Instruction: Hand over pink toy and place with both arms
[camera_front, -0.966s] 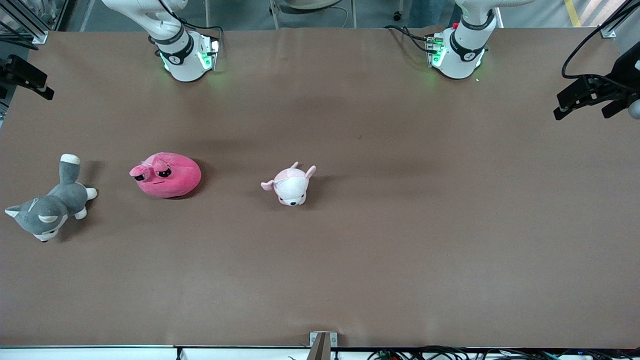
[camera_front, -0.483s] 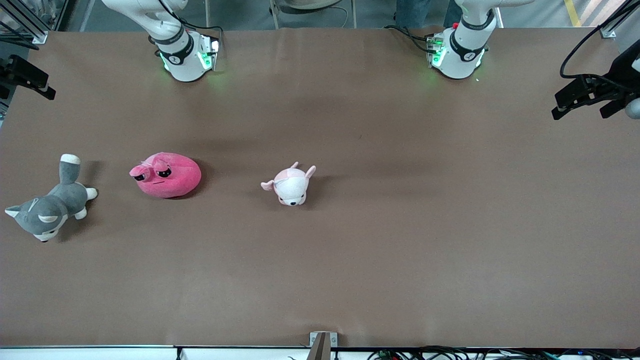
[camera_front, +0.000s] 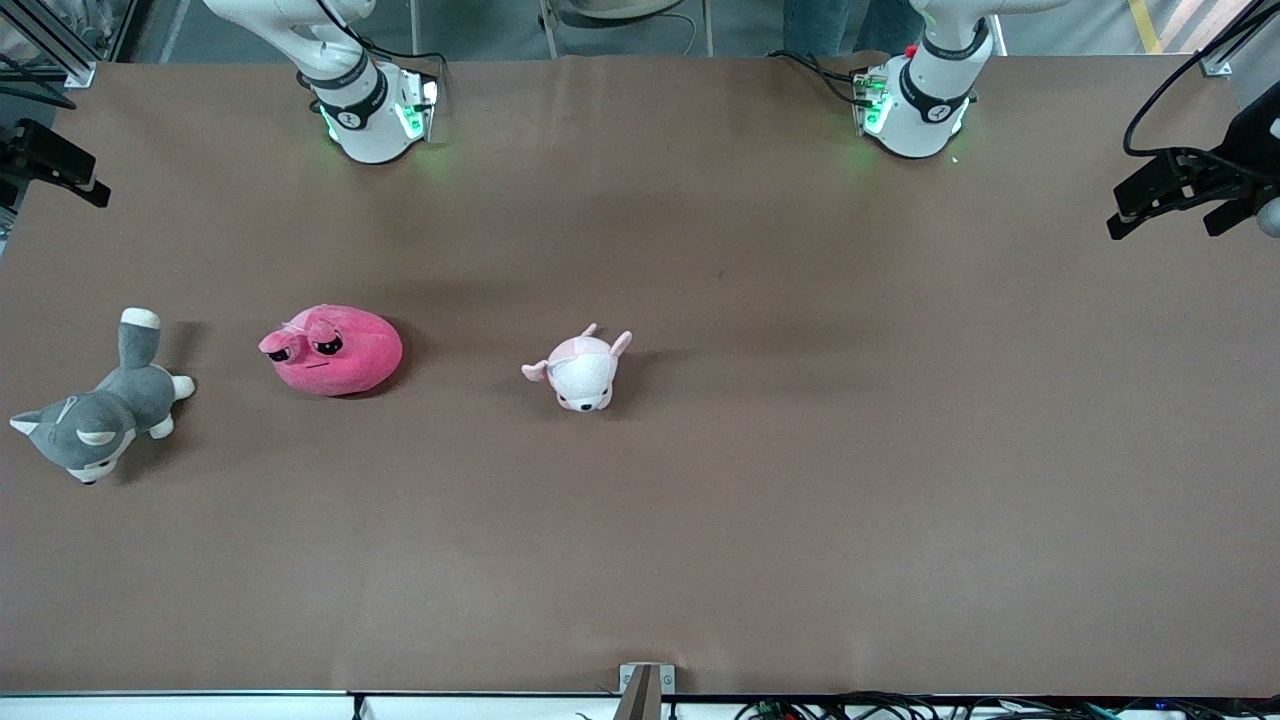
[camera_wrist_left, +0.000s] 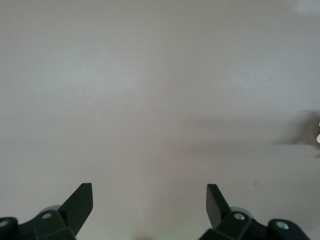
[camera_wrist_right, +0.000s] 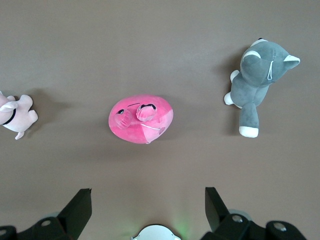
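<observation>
Currently the pink toy (camera_front: 333, 350) lies on the brown table (camera_front: 800, 450) toward the right arm's end, between a grey-and-white cat plush (camera_front: 98, 412) and a small pale pink puppy plush (camera_front: 581, 368), apart from both; nothing touches it. Right gripper (camera_wrist_right: 147, 202) hangs high over the table with the pink toy (camera_wrist_right: 141, 118) below it; fingers (camera_wrist_right: 80, 205) spread wide, holding nothing. The cat plush (camera_wrist_right: 257, 84) and the puppy plush (camera_wrist_right: 15, 116) show to either side in that wrist view. Left gripper (camera_wrist_left: 149, 200) hangs over bare table (camera_wrist_left: 150, 100) at the left arm's end, fingers (camera_wrist_left: 82, 197) spread wide, empty. In the front view both grippers sit at the frame edges, right (camera_front: 50, 160) and left (camera_front: 1180, 195).
</observation>
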